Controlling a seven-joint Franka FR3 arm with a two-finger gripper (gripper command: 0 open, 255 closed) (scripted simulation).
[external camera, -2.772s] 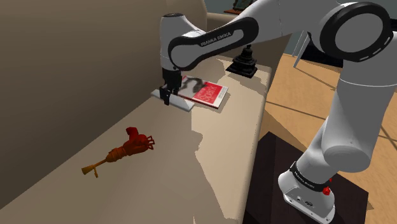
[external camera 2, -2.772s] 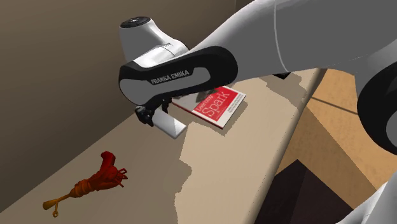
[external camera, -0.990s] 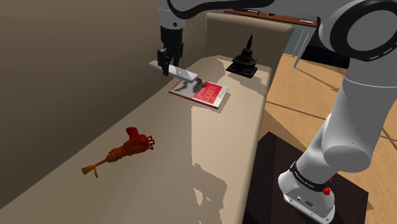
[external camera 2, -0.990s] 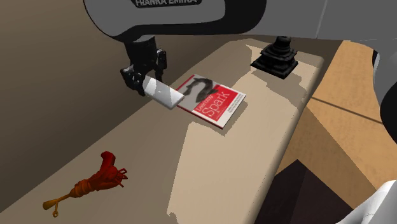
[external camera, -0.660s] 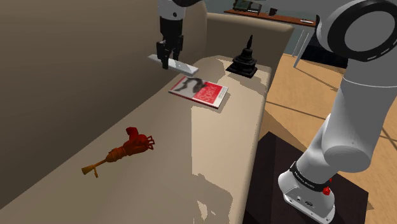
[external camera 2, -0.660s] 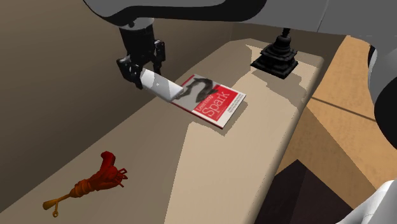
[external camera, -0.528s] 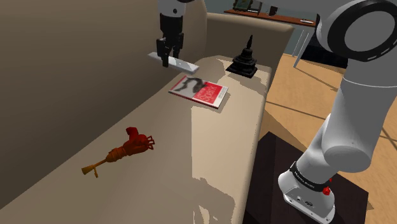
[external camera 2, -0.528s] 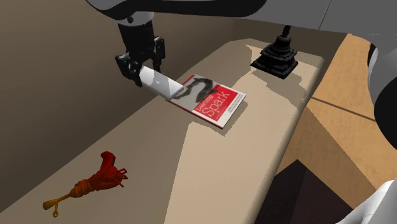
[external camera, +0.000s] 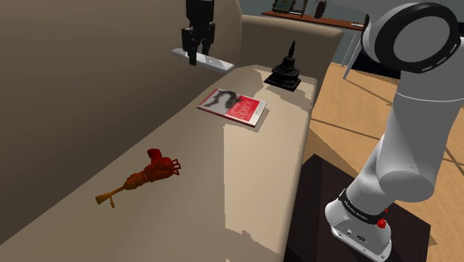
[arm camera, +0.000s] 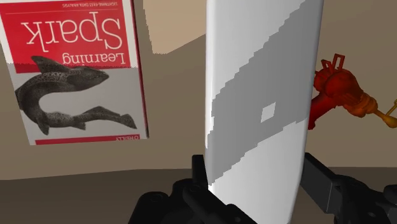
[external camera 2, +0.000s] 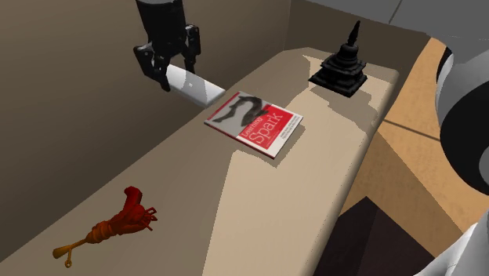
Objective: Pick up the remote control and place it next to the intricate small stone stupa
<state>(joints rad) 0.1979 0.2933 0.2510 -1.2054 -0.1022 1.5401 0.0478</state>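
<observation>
The remote control [external camera: 209,59] is a plain white-grey slab, long and flat, hanging in the air above the beige surface [external camera: 201,171]. My gripper [external camera: 197,54] is shut on one end of it, and the free end points toward the red book [external camera: 232,106]. In the second exterior view the gripper [external camera 2: 166,72] holds the remote [external camera 2: 196,86] high beside the backrest. From the wrist, the remote [arm camera: 261,108] stands clasped between the two fingers [arm camera: 316,180]. The small black stupa [external camera: 288,70] stands at the far end of the surface, also seen as the stupa [external camera 2: 344,61], well apart from the remote.
A red book [external camera 2: 255,121] with a fish on its cover lies flat between gripper and stupa. A red and orange lobster-like toy [external camera: 151,170] lies nearer the camera. A tall beige backrest [external camera: 89,82] runs along the shoulder view's left. Wooden floor [external camera: 349,126] lies beyond the edge.
The gripper has risen with the remote in it and drifted a little toward the far end. The book, toy and stupa have stayed put.
</observation>
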